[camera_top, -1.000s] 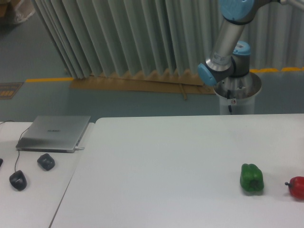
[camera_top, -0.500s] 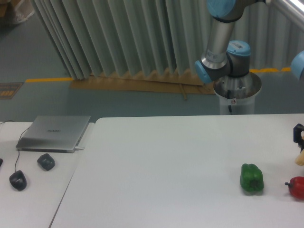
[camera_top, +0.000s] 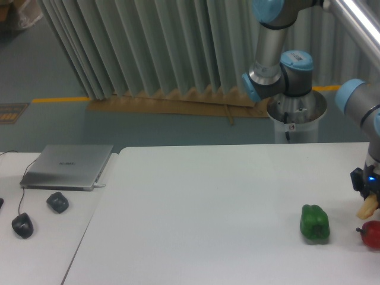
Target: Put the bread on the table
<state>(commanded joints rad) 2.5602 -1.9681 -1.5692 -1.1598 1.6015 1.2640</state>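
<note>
Above the white table point(camera_top: 208, 202), the tool point(camera_top: 369, 199) grips bread point(camera_top: 367, 208).

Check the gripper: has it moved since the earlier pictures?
Yes. Out of view a second ago, the gripper has come in from the right edge holding the bread, moving left toward the green pepper, which stayed put.

table point(camera_top: 214, 202) matte white | pepper point(camera_top: 314, 223) glossy | laptop point(camera_top: 68, 166) brushed metal
</note>
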